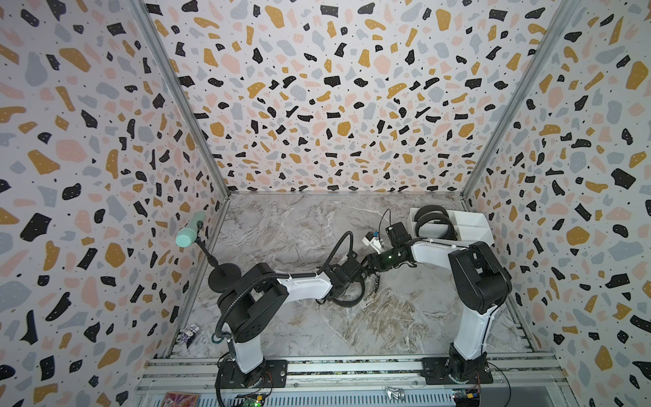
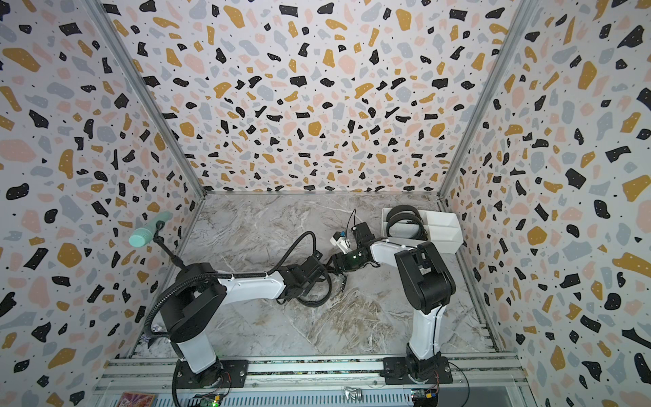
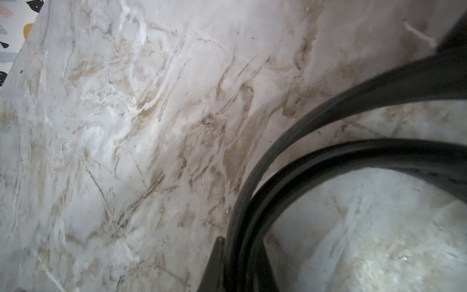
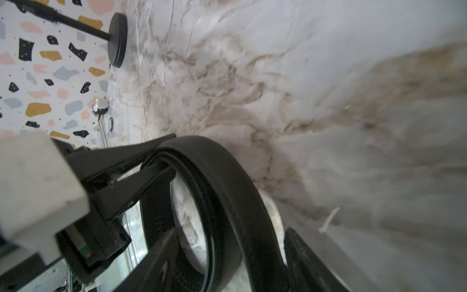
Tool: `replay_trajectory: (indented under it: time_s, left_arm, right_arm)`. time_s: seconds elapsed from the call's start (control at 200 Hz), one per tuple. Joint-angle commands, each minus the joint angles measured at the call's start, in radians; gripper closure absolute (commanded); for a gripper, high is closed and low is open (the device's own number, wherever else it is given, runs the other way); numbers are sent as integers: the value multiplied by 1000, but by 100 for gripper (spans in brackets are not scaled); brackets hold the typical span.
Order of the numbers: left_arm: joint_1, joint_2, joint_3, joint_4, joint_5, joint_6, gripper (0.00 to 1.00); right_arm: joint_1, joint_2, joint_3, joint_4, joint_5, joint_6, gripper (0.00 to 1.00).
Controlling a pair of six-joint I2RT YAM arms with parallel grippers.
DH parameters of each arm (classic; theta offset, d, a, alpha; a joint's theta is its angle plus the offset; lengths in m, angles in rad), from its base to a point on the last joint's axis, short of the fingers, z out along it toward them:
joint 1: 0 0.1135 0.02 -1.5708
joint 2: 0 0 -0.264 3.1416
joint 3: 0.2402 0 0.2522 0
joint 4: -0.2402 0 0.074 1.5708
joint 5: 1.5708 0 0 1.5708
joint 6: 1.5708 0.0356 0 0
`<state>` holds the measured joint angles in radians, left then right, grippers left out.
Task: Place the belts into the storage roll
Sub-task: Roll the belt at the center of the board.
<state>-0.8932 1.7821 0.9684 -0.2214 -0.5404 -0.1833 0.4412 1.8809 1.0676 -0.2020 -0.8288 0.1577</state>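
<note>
Right now my left gripper (image 3: 242, 241) is pinched tight on a coiled black belt (image 4: 227, 177), a flexible strap wound in several loops over the grey marbled tabletop (image 3: 126, 126). My right gripper (image 4: 231, 231) straddles the same coil, jaws spread, a sliver of table showing beside one. Beyond that gripper, near it, sits the white plastic storage tray (image 1: 472, 220); two rolled black belts (image 1: 431, 220) stand in its compartment nearest my grippers.
</note>
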Motion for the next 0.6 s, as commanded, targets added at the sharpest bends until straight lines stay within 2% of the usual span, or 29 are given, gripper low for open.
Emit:
replay_trajectory:
  time_s: [0.0, 0.205, 0.411, 0.596]
  left_arm:
    - [6, -43, -21, 37, -50, 21, 100]
    - [6, -120, -60, 105, -44, 38, 100]
    - [5, -162, -71, 108, -41, 40, 100]
    - [5, -158, -56, 82, -50, 13, 100]
  right_arm:
    - [24, -77, -37, -4, -72, -33, 32]
    - [64, -74, -56, 33, -69, -9, 31]
    - [125, -98, -36, 69, 77, 61, 31]
    - [193, -139, -33, 70, 238, 144, 44]
